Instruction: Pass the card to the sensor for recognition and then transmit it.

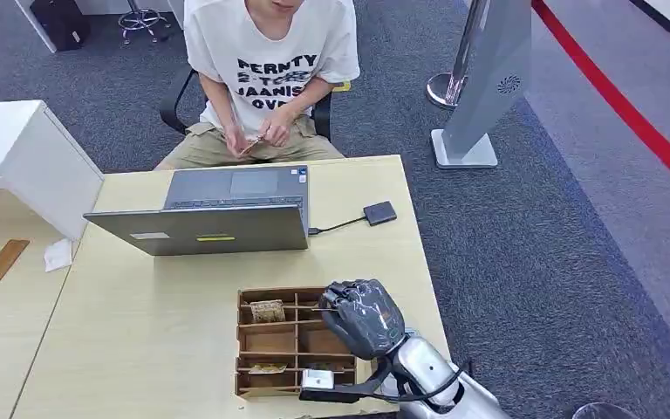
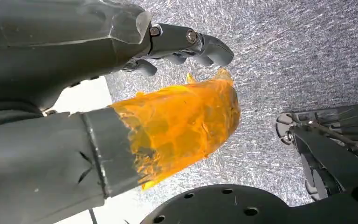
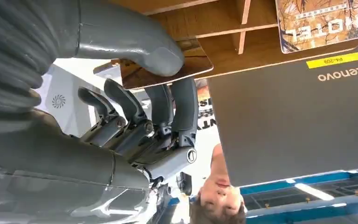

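On the near right of the tabletop (image 1: pixel 140 349) sits a wooden compartment tray (image 1: pixel 253 360), and our right hand (image 1: pixel 362 316) hovers over its far right cells. In the right wrist view the thumb (image 3: pixel 135 44) and fingers (image 3: pixel 184 109) pinch a thin brown card (image 3: pixel 168 74) by one edge, so we count that hand as gripping the card. We judge the card light, stiff and slick, best held flat by its edge with most of its face free for reading. Another printed card (image 1: pixel 267 310) lies in a far cell of the tray. The small dark sensor (image 1: pixel 379 212) lies farther off, right of the laptop (image 1: pixel 218 218). Our left hand (image 2: pixel 121 93) hangs over the carpet, orange film on its thumb; it is open
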